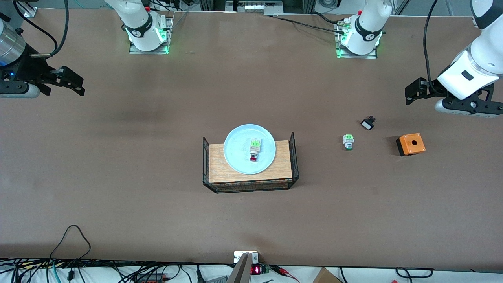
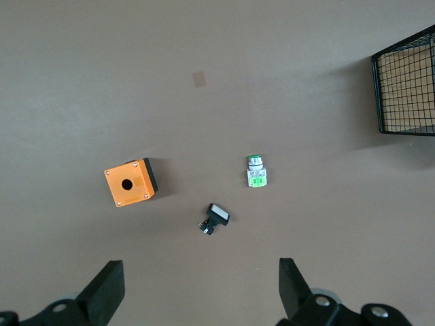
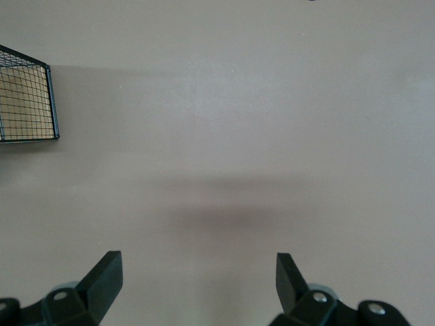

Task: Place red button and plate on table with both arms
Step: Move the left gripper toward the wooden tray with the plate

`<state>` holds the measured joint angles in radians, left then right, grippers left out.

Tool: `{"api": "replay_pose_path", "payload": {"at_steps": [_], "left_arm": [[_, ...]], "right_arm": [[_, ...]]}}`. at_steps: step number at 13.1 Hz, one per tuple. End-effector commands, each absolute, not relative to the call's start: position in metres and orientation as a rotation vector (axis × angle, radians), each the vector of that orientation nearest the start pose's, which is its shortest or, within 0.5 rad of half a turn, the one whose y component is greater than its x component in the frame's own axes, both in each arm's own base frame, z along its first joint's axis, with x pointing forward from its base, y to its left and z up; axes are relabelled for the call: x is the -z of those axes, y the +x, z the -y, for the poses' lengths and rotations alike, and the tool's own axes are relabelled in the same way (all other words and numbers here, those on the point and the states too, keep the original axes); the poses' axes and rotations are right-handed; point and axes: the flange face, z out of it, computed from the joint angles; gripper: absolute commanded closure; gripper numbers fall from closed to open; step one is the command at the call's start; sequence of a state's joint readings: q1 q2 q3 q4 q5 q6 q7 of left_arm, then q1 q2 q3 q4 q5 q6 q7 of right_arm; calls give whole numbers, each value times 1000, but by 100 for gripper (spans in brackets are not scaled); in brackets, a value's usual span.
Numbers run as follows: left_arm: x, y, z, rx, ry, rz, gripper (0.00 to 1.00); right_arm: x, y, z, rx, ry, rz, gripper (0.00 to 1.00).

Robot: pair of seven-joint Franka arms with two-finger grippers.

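Note:
The pale blue plate (image 1: pixel 237 151) rests on the wooden top of a wire-sided rack (image 1: pixel 251 175) in the middle of the brown table (image 1: pixel 118 177). On the plate lies the red button (image 1: pixel 254 150), red cap toward the front camera. My left gripper (image 1: pixel 409 94) (image 2: pixel 202 285) hangs open and empty over the table's end on the left arm's side, well apart from the rack. Over the right arm's end, my right gripper (image 1: pixel 78 84) (image 3: pixel 199 282) is open too, with only bare table under it.
Between the rack and the left gripper lie a green switch with no red cap (image 1: pixel 348 141) (image 2: pixel 256 172), a small black part (image 1: pixel 368 124) (image 2: pixel 215 219) and an orange box with a hole (image 1: pixel 410 144) (image 2: pixel 129 183). The rack's wire ends (image 2: pixel 408 88) (image 3: pixel 27 102) stand above its top.

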<state>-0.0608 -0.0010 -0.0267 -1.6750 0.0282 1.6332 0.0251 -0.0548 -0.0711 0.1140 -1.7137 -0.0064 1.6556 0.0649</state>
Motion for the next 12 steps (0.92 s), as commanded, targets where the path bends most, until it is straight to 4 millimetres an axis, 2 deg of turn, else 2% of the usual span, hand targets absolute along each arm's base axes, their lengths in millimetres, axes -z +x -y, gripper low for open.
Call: {"api": "replay_pose_path", "payload": {"at_steps": [1,5,7,10,12], "left_arm": [[-585,559,44,-66,-3111,-198,0],[-585,559,45,-66,-3111,-194,0],[-591,561,52,-47,-3112,-196,0],[-594,556,72,-105,-3126,-243,0],[-601,559,101,-195,-3158,-294,0]], "right_arm": [[-602,536,-31,8,-3155,7,0],[-602,536,-32,8,-3156,10,0],[-602,536,-31,8,-3156,10,0],[-602,536,-32,8,-3156,10,0],[-602,536,-31,8,-3156,8,0]]}}
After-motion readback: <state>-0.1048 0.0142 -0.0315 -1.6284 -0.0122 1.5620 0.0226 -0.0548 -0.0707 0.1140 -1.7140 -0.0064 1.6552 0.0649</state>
